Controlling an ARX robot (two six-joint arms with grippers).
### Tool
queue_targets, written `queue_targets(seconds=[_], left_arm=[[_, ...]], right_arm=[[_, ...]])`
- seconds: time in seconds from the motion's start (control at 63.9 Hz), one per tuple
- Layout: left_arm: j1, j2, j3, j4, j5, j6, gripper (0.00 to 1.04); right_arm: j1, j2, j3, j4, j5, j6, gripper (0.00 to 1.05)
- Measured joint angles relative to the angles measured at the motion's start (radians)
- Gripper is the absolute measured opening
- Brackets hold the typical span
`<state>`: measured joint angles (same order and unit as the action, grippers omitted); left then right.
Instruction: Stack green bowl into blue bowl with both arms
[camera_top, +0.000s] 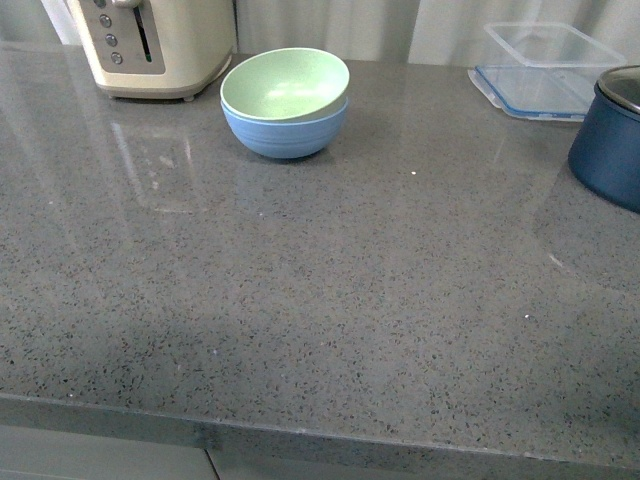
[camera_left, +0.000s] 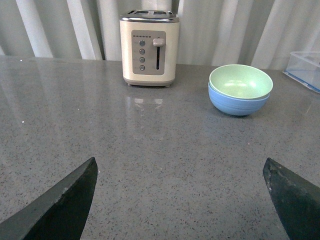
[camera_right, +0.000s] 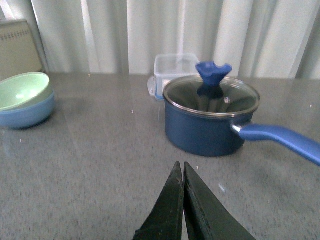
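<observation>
The green bowl (camera_top: 285, 82) sits nested inside the blue bowl (camera_top: 285, 132) at the back of the grey counter, slightly tilted. Both also show in the left wrist view, green bowl (camera_left: 240, 81) in blue bowl (camera_left: 235, 104), and in the right wrist view, green bowl (camera_right: 22, 91) in blue bowl (camera_right: 27, 112). My left gripper (camera_left: 180, 172) is open and empty, well back from the bowls over bare counter. My right gripper (camera_right: 180, 167) is shut and empty, in front of the navy pot. Neither arm shows in the front view.
A cream toaster (camera_top: 155, 45) stands left of the bowls. A dark navy pot (camera_right: 210, 120) with glass lid and long handle stands at the right. A clear plastic container (camera_top: 545, 65) sits behind it. The counter's front edge (camera_top: 300, 430) runs across the front view's bottom.
</observation>
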<state>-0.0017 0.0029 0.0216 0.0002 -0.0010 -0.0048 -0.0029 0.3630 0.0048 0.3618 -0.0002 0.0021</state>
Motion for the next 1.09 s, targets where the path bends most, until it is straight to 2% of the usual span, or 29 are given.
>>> queue_targets(seconds=[0.641, 0.719, 0.751, 1.095], left_arm=[[0.000, 0.000, 0.000, 0.000, 0.000, 0.000, 0.98], [0.000, 0.000, 0.000, 0.000, 0.000, 0.000, 0.98], [0.000, 0.000, 0.000, 0.000, -0.001, 0.000, 0.98], [0.000, -0.001, 0.000, 0.000, 0.000, 0.000, 0.98]], right_arm=[[0.000, -0.194, 0.000, -0.190, 0.000, 0.000, 0.01], [0.000, -0.305, 0.001, -0.338, -0.001, -0.001, 0.01], [0.000, -0.332, 0.001, -0.354, -0.001, 0.000, 0.01], [0.000, -0.358, 0.001, -0.360, -0.001, 0.000, 0.01]])
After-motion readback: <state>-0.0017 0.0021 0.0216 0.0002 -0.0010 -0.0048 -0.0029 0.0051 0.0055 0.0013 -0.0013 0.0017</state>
